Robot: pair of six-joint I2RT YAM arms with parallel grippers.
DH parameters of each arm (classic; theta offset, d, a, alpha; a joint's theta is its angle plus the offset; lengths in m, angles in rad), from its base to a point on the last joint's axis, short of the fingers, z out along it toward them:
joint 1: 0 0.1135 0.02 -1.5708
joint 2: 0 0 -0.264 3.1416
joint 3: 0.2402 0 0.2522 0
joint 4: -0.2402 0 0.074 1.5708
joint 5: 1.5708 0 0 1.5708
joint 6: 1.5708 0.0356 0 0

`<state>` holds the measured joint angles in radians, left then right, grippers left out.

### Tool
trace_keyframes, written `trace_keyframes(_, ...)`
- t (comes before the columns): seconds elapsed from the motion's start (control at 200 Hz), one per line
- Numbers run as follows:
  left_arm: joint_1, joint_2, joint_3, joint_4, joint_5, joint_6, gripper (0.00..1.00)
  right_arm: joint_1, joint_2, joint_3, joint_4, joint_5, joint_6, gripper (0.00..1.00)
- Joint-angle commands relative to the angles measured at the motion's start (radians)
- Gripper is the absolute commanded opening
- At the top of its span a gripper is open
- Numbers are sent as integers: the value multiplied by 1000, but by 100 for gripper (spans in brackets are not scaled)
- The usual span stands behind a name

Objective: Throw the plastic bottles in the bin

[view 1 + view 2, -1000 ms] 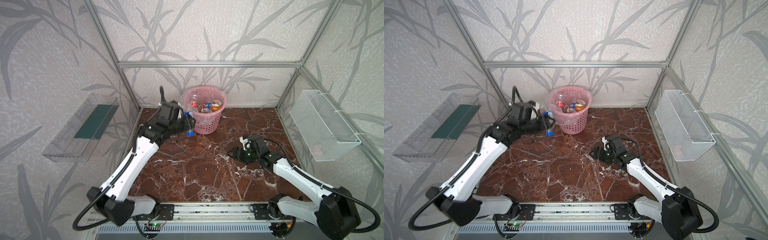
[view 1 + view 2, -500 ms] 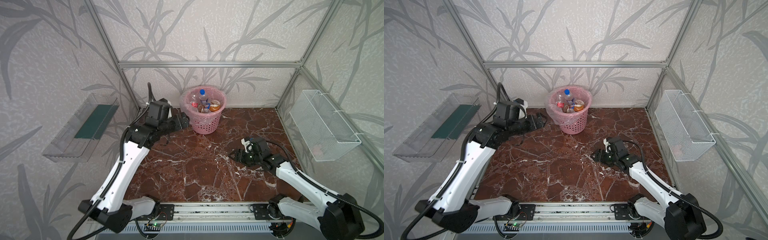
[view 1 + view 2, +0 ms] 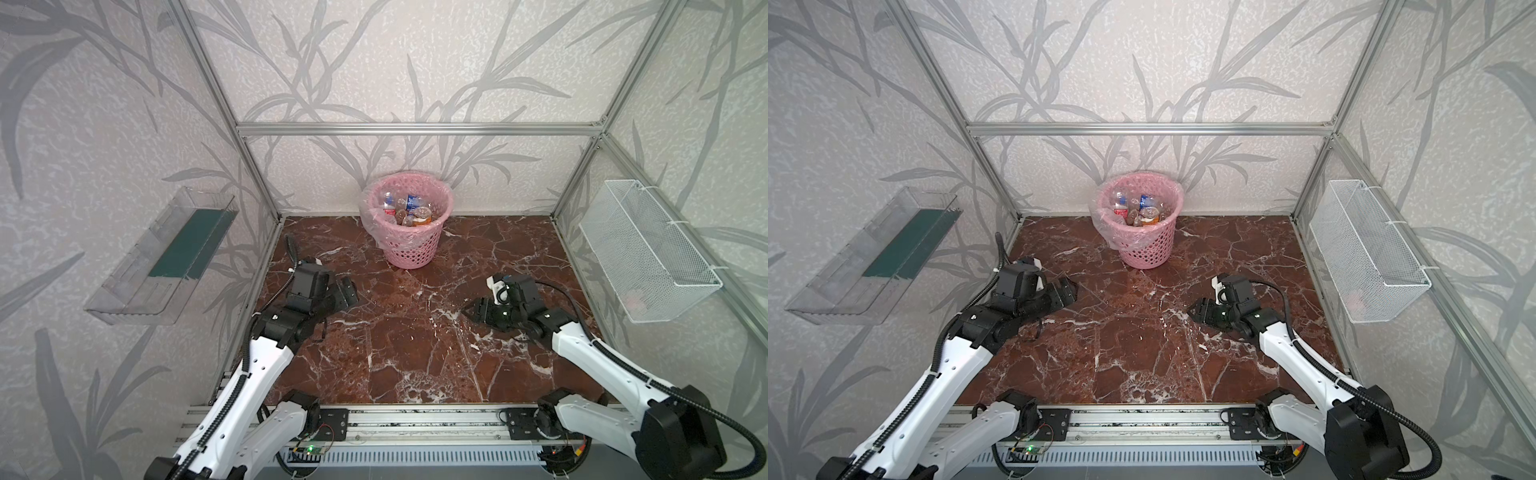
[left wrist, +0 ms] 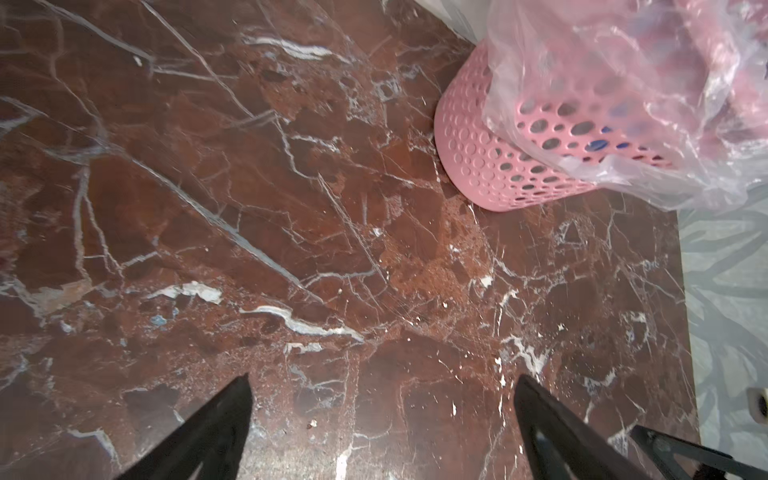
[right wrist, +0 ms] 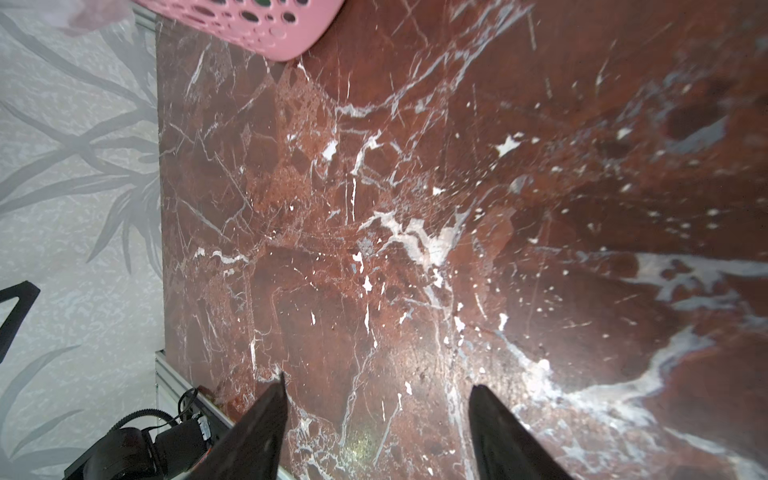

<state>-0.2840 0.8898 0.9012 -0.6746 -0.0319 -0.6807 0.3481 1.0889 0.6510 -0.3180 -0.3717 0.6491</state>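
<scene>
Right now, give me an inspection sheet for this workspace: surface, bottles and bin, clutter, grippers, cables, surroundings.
Surface: marble tabletop, no bottle seen lying on it.
Job's things: plastic bottles piled inside the pink bin, upright at the back, clear liner.
Clutter: nothing seen.
Grippers: left gripper jaws wide apart, empty; right gripper jaws apart, empty.
Cables: left arm's cable and right arm's cable loop by the wrists.
Surroundings: acrylic tray on the left wall, wire basket on the right wall.
</scene>
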Motion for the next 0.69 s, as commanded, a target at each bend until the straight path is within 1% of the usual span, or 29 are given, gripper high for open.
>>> trace_keyframes(0.0,14,-33,-31,115,-152,11,98,-82,-55,33,-1,51,-113,70)
trace_keyframes(0.07,20,-48,-69,171,-238,24,98,-149,-71,30,22,66,-146,70)
trace_keyframes(0.15,24,-66,-119,238,-358,35,99,-203,-87,10,76,122,-180,70)
trace_keyframes(0.245,29,-83,-194,346,-495,69,99,-223,-104,-53,216,217,-246,72)
trace_keyframes(0.325,32,-96,-257,442,-581,115,100,-225,-106,-121,359,303,-313,76)
trace_keyframes(0.46,39,-111,-340,562,-685,221,100,-225,-111,-240,593,432,-438,82)
trace_keyframes(0.555,61,-99,-383,609,-738,280,100,-225,-97,-297,721,535,-479,83)
trace_keyframes(0.605,81,-87,-407,631,-749,294,100,-225,-72,-331,791,584,-479,83)
trace_keyframes(0.615,84,-86,-412,635,-749,295,100,-225,-66,-336,805,593,-528,84)
trace_keyframes(0.69,109,-67,-456,688,-750,293,100,-227,-9,-369,904,644,-528,84)
